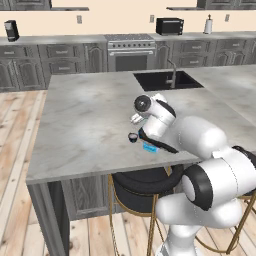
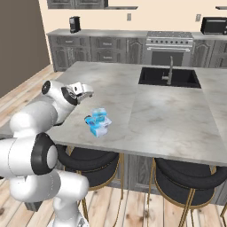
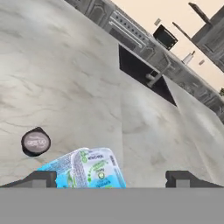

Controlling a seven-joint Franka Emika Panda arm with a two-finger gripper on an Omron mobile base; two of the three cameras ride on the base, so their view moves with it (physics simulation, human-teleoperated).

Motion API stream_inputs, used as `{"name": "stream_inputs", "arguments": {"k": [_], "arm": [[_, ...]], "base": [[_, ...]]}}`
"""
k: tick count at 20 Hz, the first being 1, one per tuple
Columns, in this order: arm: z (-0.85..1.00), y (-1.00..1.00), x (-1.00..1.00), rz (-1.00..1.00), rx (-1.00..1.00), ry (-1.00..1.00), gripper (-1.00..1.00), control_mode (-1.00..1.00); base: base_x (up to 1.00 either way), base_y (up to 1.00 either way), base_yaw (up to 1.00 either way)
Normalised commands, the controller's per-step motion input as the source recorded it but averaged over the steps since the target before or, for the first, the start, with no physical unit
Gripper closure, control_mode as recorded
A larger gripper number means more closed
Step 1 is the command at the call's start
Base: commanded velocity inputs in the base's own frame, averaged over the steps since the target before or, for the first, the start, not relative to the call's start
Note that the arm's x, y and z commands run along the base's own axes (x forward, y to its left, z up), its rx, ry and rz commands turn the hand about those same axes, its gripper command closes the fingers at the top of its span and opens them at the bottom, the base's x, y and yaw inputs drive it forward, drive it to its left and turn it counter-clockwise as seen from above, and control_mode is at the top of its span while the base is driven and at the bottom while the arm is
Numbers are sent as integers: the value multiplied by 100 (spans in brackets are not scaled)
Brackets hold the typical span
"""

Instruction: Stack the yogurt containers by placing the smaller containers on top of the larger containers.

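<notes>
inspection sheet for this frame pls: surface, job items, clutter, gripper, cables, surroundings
Surface: grey marble island counter, with built-in sink and faucet.
Job's things: large blue tub near the front edge, small light-blue tub on top of it; tiny dark cup on the counter beside them, not stacked.
Clutter: nothing seen.
Gripper: gripper open, above the tubs, holding nothing.
Cables: nothing seen.
Surroundings: stools under the counter, oven, microwave, coffee machine, wood floor.
</notes>
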Motion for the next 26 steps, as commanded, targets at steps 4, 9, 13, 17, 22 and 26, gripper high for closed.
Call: {"name": "stream_inputs", "arguments": {"k": [4, 9, 13, 17, 22, 26], "arm": [[22, 25, 0, 4, 0, 23, -100, -100], [10, 28, 0, 9, 0, 23, -100, -100], [0, 27, 0, 11, 0, 20, -100, -100], [0, 23, -3, 9, 0, 18, -100, -100], [0, 2, -9, 7, 0, 10, -100, -100], [0, 0, 0, 6, 0, 10, -100, -100]], "base": [[0, 0, 0], [0, 0, 0], [0, 0, 0], [0, 0, 0], [0, 0, 0], [0, 0, 0]]}}
